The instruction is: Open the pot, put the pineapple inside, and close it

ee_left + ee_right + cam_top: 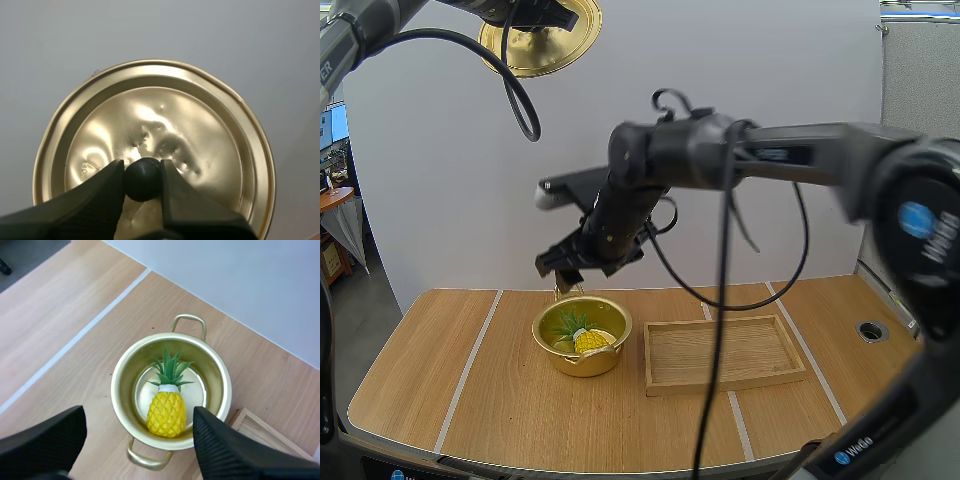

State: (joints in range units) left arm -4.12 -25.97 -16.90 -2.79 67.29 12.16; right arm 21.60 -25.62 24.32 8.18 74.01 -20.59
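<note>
A gold pot (582, 338) (171, 390) stands lidless on the wooden table, and a yellow pineapple (591, 340) (167, 412) with green leaves lies inside it. My right gripper (563, 266) (137, 440) hovers above the pot, open, with nothing between its fingers. High up at the left, my left gripper (535, 15) (142, 180) is shut on the black knob (142, 178) of the gold lid (540, 38) (155, 145) and holds it in the air against the white wall.
A shallow wooden tray (723, 354) (255, 432) lies just right of the pot. A round hole (872, 330) sits in the table near its right edge. White lines cross the tabletop.
</note>
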